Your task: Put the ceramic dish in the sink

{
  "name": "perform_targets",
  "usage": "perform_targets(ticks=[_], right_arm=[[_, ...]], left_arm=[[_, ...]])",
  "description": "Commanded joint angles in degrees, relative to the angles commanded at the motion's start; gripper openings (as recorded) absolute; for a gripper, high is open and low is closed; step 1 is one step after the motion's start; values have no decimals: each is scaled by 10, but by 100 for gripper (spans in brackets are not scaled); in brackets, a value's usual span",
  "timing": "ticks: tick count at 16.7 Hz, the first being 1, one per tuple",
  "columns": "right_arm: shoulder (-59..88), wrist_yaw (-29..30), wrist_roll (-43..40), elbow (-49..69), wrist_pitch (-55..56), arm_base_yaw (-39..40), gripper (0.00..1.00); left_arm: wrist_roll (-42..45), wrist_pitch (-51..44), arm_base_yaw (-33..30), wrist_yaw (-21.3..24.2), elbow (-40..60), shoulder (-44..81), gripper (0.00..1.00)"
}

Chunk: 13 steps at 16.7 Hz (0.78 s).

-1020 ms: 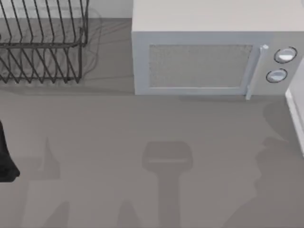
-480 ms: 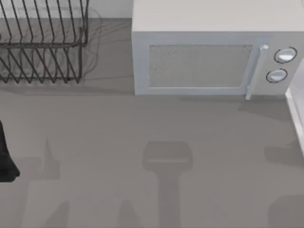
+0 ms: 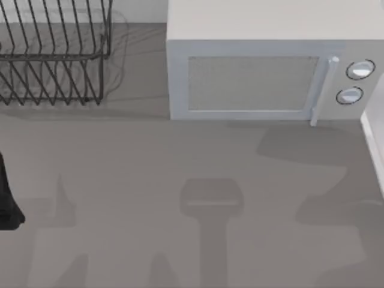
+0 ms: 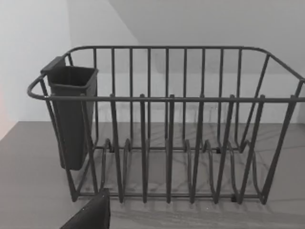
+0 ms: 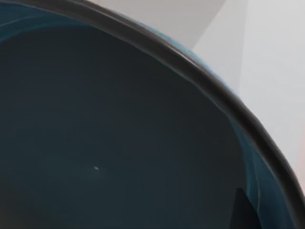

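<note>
Grey countertop (image 3: 150,168) runs across the whole top view, w/ soft shadows spread over it, heaviest toward the right side in front of the microwave (image 3: 264,66). That microwave sits at the back, right of centre, door shut, vertical handle (image 3: 318,90) and two round knobs (image 3: 355,81) on its right end. At the back left stands a dark wire dish rack (image 3: 54,54); seen from the left wrist view it is upright, w/ rows of slots along its floor and a dark utensil cup (image 4: 71,114) hung on one end of its rim. A pale edge (image 3: 373,150) shows at the far right of the counter, poss. the sink's side, but I can't say for sure. Left arm (image 3: 7,195) shows as a dark shape at the left edge of the top view, parked, facing the rack; a dark corner at the edge of the left wrist view looks like part of its gripper (image 4: 90,217), and whether the claw is spread or closed I cannot tell. The ceramic dish (image 5: 119,133) sits very close up in the right wrist view: glossy blue inside, dark curved rim arcing across, pale wall behind it. A small dark sliver (image 5: 243,210) overlaps the dish near its rim, prob. a finger of the right gripper, though whether that claw is pinching the dish I cannot tell.
</note>
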Motion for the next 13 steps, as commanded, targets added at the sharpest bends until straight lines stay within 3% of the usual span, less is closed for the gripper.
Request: perform_targets(ticks=[6, 13], right_arm=[[42, 1, 1, -2, 39, -5, 0], [274, 2, -1, -34, 313, -8, 0]], left_arm=[[0, 0, 0, 0, 0, 0, 100], [0, 0, 0, 0, 0, 0, 100]])
